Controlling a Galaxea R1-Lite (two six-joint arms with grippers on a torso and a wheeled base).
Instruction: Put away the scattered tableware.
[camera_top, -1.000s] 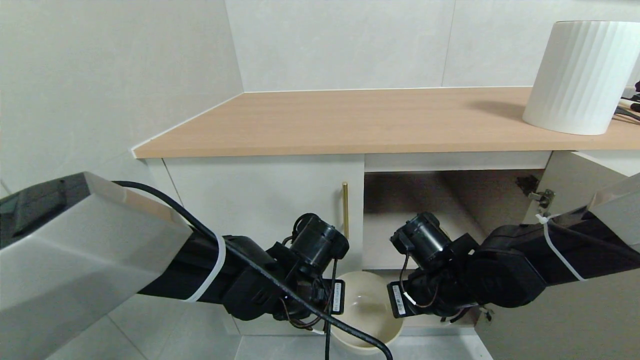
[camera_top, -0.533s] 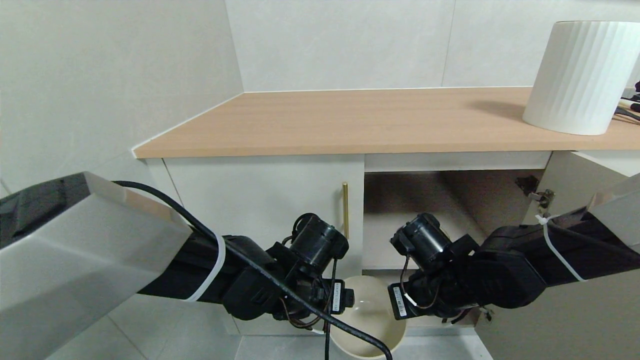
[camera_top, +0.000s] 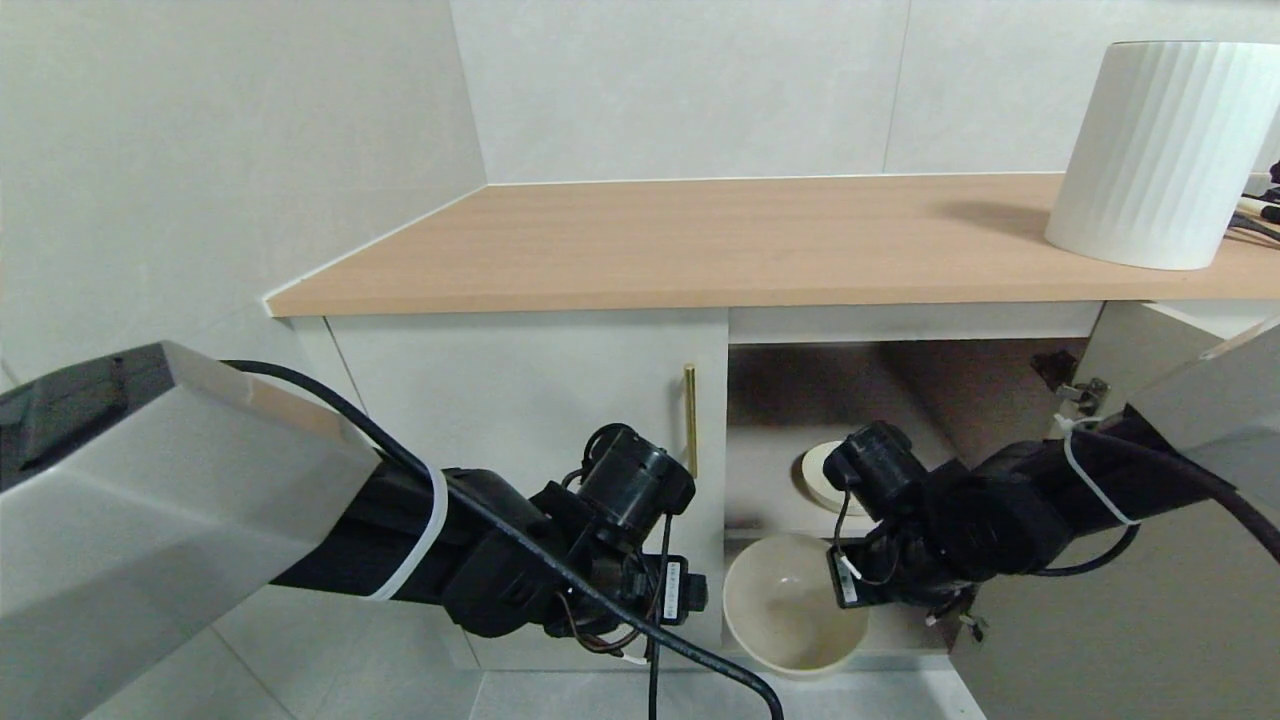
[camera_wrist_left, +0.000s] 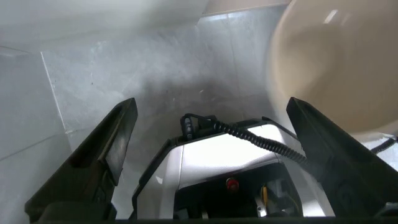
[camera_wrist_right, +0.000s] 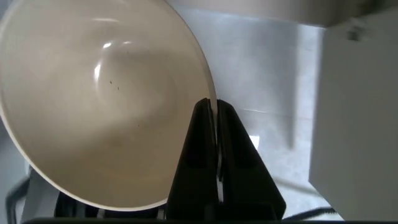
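The bowl (camera_top: 790, 605) is clamped by its rim in the right gripper (camera_wrist_right: 216, 115) before the cabinet (camera_top: 900, 400), for shelving; the left gripper (camera_wrist_left: 211, 130) is spread, empty.

No word or number can be read anywhere. Two labels carry print, but it is too small to make out. A white sticker (camera_top: 673, 591) sits on the black wrist housing just to the left of the cream bowl (camera_top: 790, 612) and bears dark lines of tiny print. A second white sticker (camera_top: 840, 589) sits on the other wrist housing at the bowl's right rim, and its marks are equally illegible.
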